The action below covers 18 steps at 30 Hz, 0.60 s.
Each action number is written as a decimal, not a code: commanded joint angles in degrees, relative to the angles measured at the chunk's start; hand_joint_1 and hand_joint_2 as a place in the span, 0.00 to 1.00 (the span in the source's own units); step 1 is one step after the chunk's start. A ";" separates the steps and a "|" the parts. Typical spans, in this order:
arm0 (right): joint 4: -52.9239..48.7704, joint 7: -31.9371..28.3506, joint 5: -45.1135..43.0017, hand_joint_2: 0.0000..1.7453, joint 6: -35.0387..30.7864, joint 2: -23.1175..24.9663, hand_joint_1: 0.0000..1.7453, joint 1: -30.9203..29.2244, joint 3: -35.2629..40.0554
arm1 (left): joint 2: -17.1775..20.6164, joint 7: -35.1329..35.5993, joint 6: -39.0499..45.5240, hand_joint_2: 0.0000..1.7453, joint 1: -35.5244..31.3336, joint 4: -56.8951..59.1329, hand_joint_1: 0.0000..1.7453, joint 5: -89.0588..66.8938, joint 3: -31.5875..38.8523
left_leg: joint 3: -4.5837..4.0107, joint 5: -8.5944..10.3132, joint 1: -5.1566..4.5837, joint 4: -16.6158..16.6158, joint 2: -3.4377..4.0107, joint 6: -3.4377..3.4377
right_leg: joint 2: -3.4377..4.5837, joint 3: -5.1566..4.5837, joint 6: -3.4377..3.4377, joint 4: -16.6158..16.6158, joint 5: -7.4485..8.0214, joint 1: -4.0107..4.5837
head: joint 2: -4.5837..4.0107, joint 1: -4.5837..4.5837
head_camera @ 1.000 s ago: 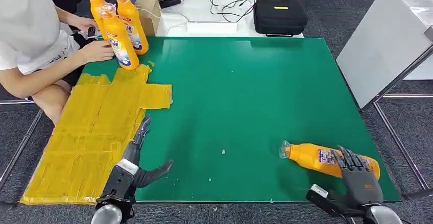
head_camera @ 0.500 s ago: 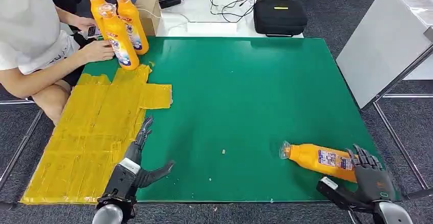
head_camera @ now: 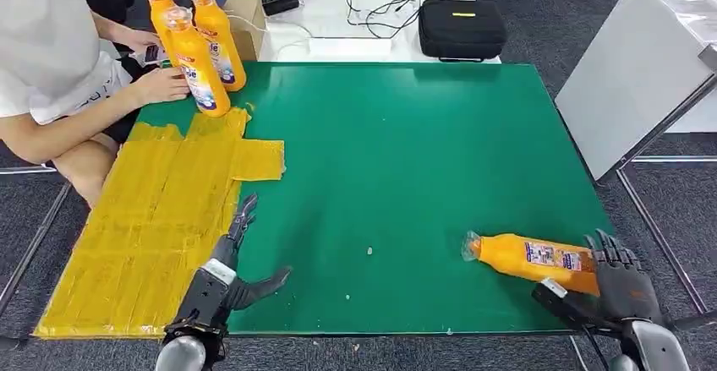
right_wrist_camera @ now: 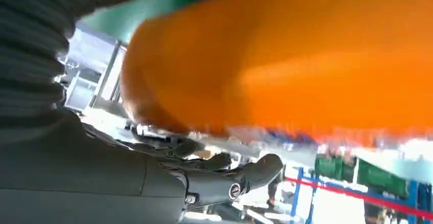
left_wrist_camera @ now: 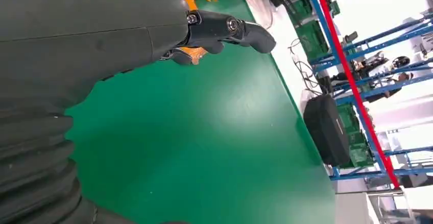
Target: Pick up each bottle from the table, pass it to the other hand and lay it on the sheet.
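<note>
Only fragments of print can be read: the three upright bottles (head_camera: 197,50) at the table's far left corner carry white-and-blue labels with large blue letters that cannot be made out in full, and the lying bottle (head_camera: 528,259) has a small white label with red and blue marks, too small to read.

The right hand (head_camera: 615,285) sits at the table's (head_camera: 406,151) near right corner, at the base end of the lying bottle. Its dark fingers (head_camera: 610,251) stand up behind the base and its thumb reaches under the near side; whether they actually grip the bottle cannot be told. In the right wrist view the orange bottle (right_wrist_camera: 286,60) is a blur just beside the curled fingers (right_wrist_camera: 224,180).

The left hand (head_camera: 232,261) is raised at the near edge, beside the sheet's (head_camera: 144,227) right border, holding nothing. Its fingers (head_camera: 241,219) stretch forward and its thumb sticks out to the right, wide apart. The left wrist view shows the thumb (left_wrist_camera: 230,30) over bare green table.

Four bottles in all: three standing, one lying on its side with its clear cap pointing left, well apart from the yellow sheet. One sheet covers the table's left part. A person (head_camera: 51,58) sits at the far left with a hand (head_camera: 165,84) touching the nearest standing bottle. Beyond the table stand one black case (head_camera: 461,26) and a tangle of cables (head_camera: 385,3).
</note>
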 commanded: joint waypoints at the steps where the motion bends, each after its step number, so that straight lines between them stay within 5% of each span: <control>1: 8.22 -0.21 0.04 1.00 1.38 2.11 0.33 -1.15 1.97 | 0.25 0.21 -0.16 1.00 -1.87 3.68 0.00 0.27 -0.98 | 0.20 -0.02 0.07 -0.04 0.03 -0.02 | -0.05 0.25 0.03 -0.12 -0.04 0.08 | 0.00 0.00; 3: 8.22 -0.21 0.04 1.00 1.38 2.11 0.33 -1.15 1.97 | 0.25 0.21 -0.16 1.00 -1.87 3.68 0.00 0.27 -0.98 | 0.28 -0.05 0.12 -0.05 0.10 -0.10 | -0.06 0.38 0.01 -0.18 -0.07 0.14 | 0.00 0.02; 4: 8.22 -0.21 0.04 1.00 1.38 2.11 0.75 -1.15 1.97 | 0.25 0.21 -0.16 1.00 -1.87 3.68 0.00 0.27 -0.98 | 0.31 -0.07 0.14 -0.04 0.12 -0.12 | -0.07 0.43 0.00 -0.19 -0.08 0.17 | 0.00 0.00; 5: 8.43 -0.86 -0.77 1.00 2.65 2.01 0.84 -1.22 2.45 | 0.31 0.21 -0.21 1.00 -1.91 3.63 0.00 0.37 -1.07 | 0.30 -0.02 0.10 -0.07 0.05 -0.05 | -0.08 0.40 -0.03 -0.18 0.00 0.12 | 0.00 0.00; 12: 10.04 -0.89 -1.58 1.00 4.00 1.32 0.85 -0.89 4.86 | 0.21 0.10 -0.13 1.00 -1.94 3.61 0.00 0.70 -1.40 | 0.44 0.00 0.13 -0.04 0.02 0.02 | -0.12 0.55 0.03 -0.20 0.00 0.15 | 0.00 0.02; 18: 10.02 1.43 0.86 1.00 -2.57 5.08 0.86 -2.39 5.14 | -0.01 0.11 -0.07 1.00 -1.58 3.23 0.00 0.63 -1.69 | 0.52 -0.05 0.17 -0.06 0.12 -0.01 | -0.05 0.62 0.01 -0.25 0.00 0.20 | 0.00 0.00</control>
